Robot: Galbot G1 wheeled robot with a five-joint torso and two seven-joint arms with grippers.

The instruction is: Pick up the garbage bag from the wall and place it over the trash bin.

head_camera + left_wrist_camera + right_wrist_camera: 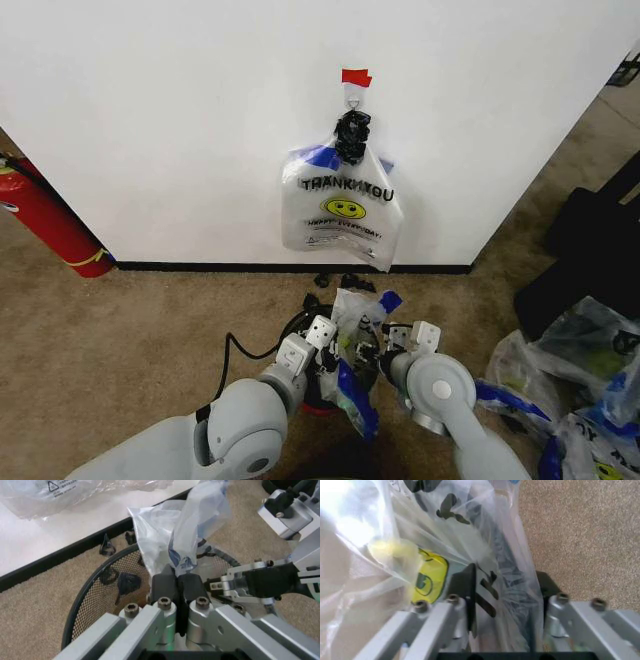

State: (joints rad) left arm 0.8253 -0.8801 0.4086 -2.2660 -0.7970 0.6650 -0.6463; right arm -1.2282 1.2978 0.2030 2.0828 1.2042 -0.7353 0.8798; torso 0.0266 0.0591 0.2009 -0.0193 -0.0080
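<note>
**Both grippers work a bag at the bin**

At 6 o'clock in the head view, a garbage bag [357, 330] stands crumpled over the trash bin [300, 325], between the two arms. The left gripper [176, 583] has its black pads pressed together, pinching a fold of the clear plastic above the bin's mesh rim. The right gripper [505, 588] is partly open and closing, with bag film and its yellow smiley lying between the fingers. At 12 o'clock another bag [340, 205] hangs from the hook [353, 97] on the wall [150, 120].
</note>
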